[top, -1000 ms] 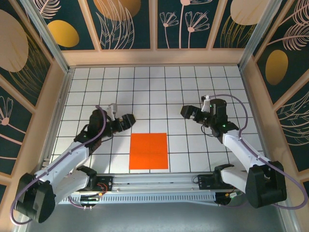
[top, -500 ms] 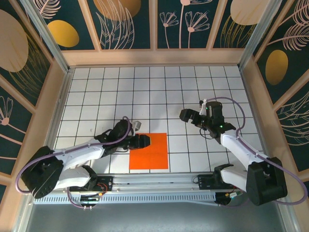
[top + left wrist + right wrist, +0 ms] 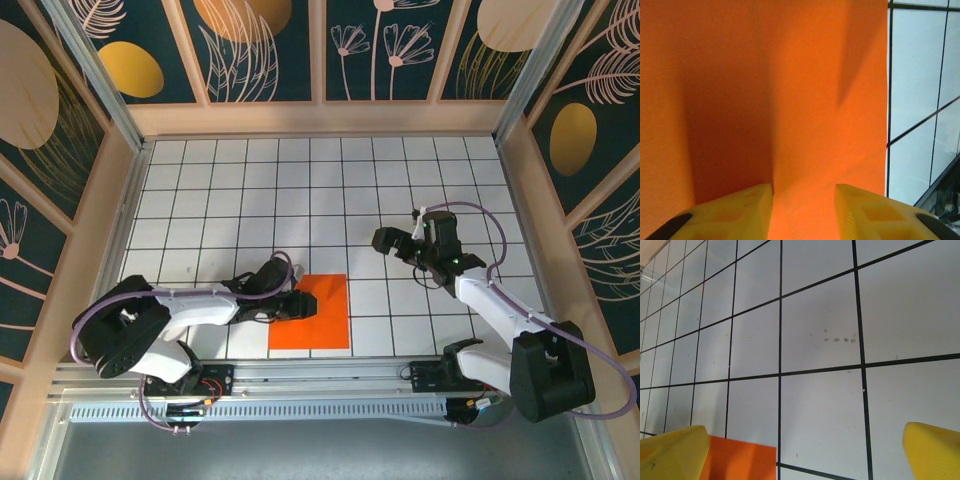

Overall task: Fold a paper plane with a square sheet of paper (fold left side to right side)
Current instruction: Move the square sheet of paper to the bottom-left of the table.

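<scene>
The square sheet of paper [image 3: 325, 315] lies flat on the white grid floor, bright orange, near the front middle. My left gripper [image 3: 302, 304] rests low over its left edge, pointing right. In the left wrist view the paper [image 3: 815, 75] spreads ahead and runs between the yellow fingers [image 3: 740, 210], which stand partly apart; a dark shadow on the paper sits by the left one. This left gripper [image 3: 803, 192] is closing. My right gripper [image 3: 383, 240] hovers wide open over bare tiles beyond the sheet's far right corner. In the right wrist view the right gripper [image 3: 805, 432] has nothing between its fingers, with the paper's corner [image 3: 740, 460] at lower left.
The grid floor [image 3: 300, 190] is boxed in by wood-framed patterned walls [image 3: 320, 50] at the back and both sides. A metal rail [image 3: 320, 385] with the arm bases runs along the near edge. Bare tiles stretch behind the sheet.
My left arm has swung right and down from beside the sheet onto its left edge, its jaws narrowing. The right gripper has barely shifted.
</scene>
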Robot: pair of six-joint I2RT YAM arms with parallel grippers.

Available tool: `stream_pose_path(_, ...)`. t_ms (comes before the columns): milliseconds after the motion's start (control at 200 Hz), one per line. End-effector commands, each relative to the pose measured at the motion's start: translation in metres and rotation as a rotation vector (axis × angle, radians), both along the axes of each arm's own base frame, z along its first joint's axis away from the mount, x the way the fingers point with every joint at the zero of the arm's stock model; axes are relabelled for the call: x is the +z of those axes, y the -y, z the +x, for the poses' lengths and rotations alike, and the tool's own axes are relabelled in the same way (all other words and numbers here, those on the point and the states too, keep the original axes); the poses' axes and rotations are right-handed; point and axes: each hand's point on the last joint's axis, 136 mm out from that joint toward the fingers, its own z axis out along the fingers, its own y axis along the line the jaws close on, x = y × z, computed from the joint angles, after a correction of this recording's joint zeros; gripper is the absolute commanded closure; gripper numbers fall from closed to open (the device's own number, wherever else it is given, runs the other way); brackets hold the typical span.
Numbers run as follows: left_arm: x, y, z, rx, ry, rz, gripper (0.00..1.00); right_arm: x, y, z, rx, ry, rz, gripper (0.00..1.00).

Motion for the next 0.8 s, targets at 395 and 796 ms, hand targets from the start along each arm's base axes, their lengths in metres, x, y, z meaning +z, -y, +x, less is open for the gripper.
stream_pose_path(395,-0.008,0.036,0.057,-0.015,0.137,0.105,0.63,0.006,0.005,0.007,-0.015,0.021,-0.058,0.01)
stream_pose_path(796,-0.02,0.056,0.1,-0.084,0.161,0.148,0.63,0.008,0.017,0.002,-0.027,0.036,-0.122,0.01)
